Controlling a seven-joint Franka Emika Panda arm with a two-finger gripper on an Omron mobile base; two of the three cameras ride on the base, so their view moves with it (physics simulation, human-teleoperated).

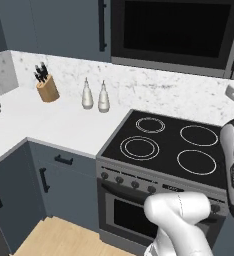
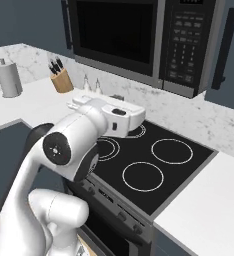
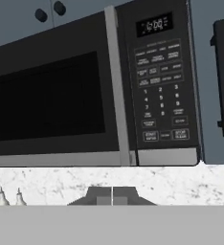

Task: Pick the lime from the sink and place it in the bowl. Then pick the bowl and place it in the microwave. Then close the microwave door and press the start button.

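The microwave door [image 3: 51,95] is shut, so the start button on the control strip [image 3: 162,86] seems all that is left. The gripper [image 3: 112,195] faces it from below, fingers together, holding nothing.

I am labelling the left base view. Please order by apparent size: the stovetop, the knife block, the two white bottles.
1. stovetop, by far largest.
2. knife block.
3. two white bottles, each about the block's height but slimmer; they look alike, so I leave them unranked.
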